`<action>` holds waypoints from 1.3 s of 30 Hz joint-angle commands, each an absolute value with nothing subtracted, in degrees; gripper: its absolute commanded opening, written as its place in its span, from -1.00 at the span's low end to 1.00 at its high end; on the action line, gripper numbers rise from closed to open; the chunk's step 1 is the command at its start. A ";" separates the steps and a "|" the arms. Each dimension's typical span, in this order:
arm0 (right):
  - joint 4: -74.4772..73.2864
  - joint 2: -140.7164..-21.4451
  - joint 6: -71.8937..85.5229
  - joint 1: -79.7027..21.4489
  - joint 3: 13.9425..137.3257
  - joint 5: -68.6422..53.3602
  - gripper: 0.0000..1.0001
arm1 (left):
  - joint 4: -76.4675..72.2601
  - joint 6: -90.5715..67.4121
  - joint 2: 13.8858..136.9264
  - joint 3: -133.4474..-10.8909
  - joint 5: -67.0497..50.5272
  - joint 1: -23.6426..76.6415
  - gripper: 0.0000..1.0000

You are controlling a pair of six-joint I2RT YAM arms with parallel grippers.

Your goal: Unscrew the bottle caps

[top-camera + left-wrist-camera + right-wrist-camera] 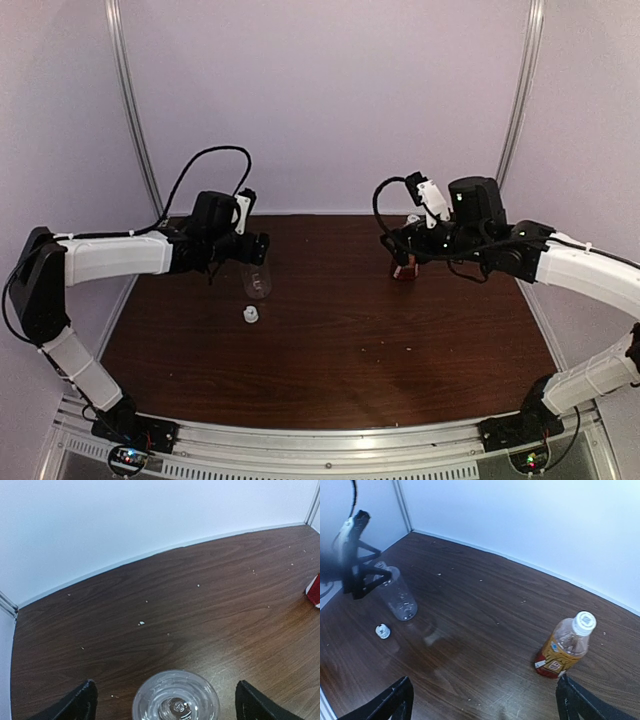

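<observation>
Jaws gaping on both: left gripper (pixel 167 700) reaching forward, clear bottle (pixel 399 599) sitting between them; right gripper (pixel 485 700) angling down, amber bottle (pixel 562 647) standing ahead. Two bottles; two caps: loose cap (pixel 382 630), screwed-on cap (pixel 584 622).

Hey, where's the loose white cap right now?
In the top view the loose cap lies on the table left of centre, just below the clear bottle and apart from it.

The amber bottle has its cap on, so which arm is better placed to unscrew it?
Right. The amber bottle stands, white cap on, just ahead of the open right gripper; the left gripper is far off, over the uncapped clear bottle.
</observation>
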State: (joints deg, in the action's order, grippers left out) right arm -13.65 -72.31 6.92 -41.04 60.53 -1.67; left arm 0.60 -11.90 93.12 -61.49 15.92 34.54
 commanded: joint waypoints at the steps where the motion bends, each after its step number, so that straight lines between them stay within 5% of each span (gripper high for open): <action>1: -17.88 -72.67 9.62 -39.47 65.28 11.32 1.00 | -0.44 -12.82 86.54 -61.71 17.82 34.10 0.95; 14: -26.53 -86.90 10.35 -28.37 78.97 5.63 0.93 | -0.84 -15.43 71.96 -56.14 11.85 34.10 0.96; 39: -26.79 -103.38 9.43 -21.82 88.16 -7.27 0.13 | -0.35 -16.59 67.77 -53.19 7.16 34.10 0.96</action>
State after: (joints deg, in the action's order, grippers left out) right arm -26.41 -102.04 9.41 -22.39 85.95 -5.98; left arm 1.37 -16.19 67.83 -53.78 7.88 34.52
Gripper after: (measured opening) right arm 0.590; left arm 0.977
